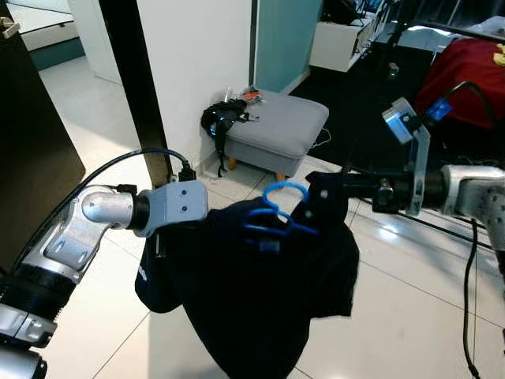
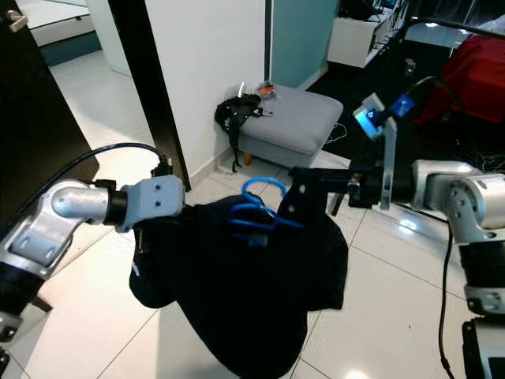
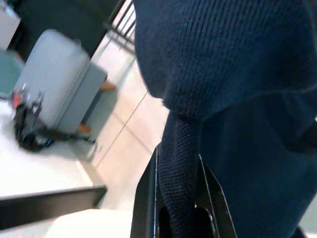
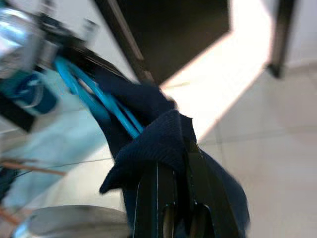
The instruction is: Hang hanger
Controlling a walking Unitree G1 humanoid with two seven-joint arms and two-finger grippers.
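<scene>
- Nearest, the dark navy knitted garment (image 1: 252,292) hangs in mid-air over the pale tiled floor (image 1: 410,316), slung between the two arms and sagging low in the middle.
- The left gripper (image 3: 178,198) holds the garment's left side; its wrist view shows both black fingers clamped on a bunched fold of the knit.
- The right gripper (image 4: 181,198) holds the right side; its wrist view, though blurred, shows the fingers pressed together on another fold of the same cloth.
- The blue hanger (image 1: 278,212) sits at the top of the garment between the two grippers, its hook standing up above the collar and its arms running down inside the cloth.
- Progress, as I judge it: the garment is already on the hanger and lifted clear of the floor, but the hook rests on nothing, and a black rack's rail can be seen at the upper right, beyond the right arm, so carrying it to the rail and hooking it on are left.
- Farther off, a grey padded stool (image 1: 284,130) stands by the white wall, with a black strap or bag (image 1: 222,120) at its left corner.
- The head views give the whole span and the room; the wrist views alone confirm each grip on the cloth, and the right wrist view shows the hanger's blue arms close up.
</scene>
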